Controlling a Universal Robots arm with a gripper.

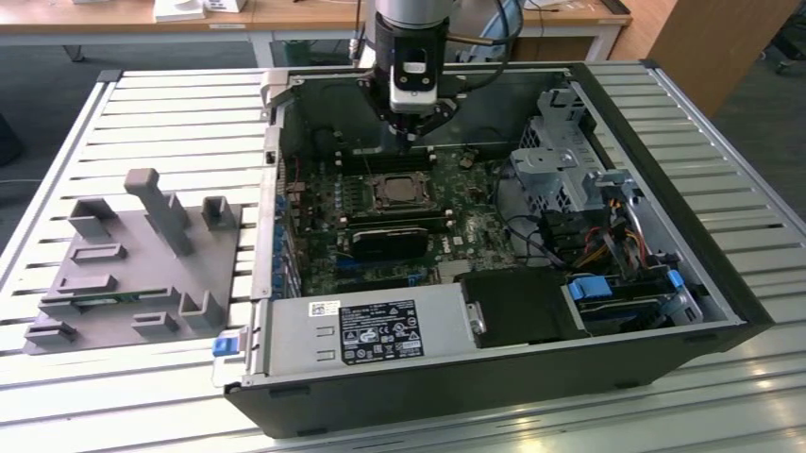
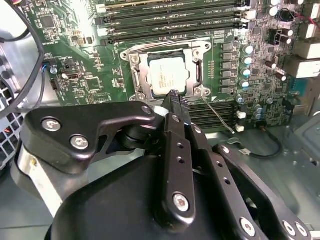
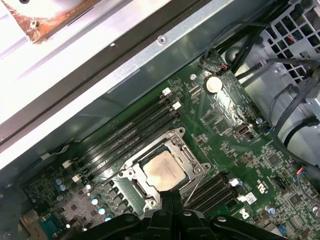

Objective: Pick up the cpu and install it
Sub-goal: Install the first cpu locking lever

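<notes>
Hanging over the slatted metal table [image 1: 75, 142], I look down into the open black computer case [image 1: 504, 387] that lies on its side there. Its green motherboard [image 1: 477, 226] covers most of the case floor. On the table at the exterior view's left, just beside the case, sits a grey moulded fixture [image 1: 126, 264]. A grey power supply box [image 1: 365, 330] fills the case's near corner. In the middle of the board is the metal socket frame [image 2: 197, 75], flanked by rows of long black memory slots [image 2: 170, 20]. The cpu [image 1: 400, 192] lies flat inside that frame, silver top up, in both wrist views [image 2: 169, 76] [image 3: 164, 170]. My pincer [image 1: 406, 142] is pressed together with nothing between its tips, which hang well above the socket.
</notes>
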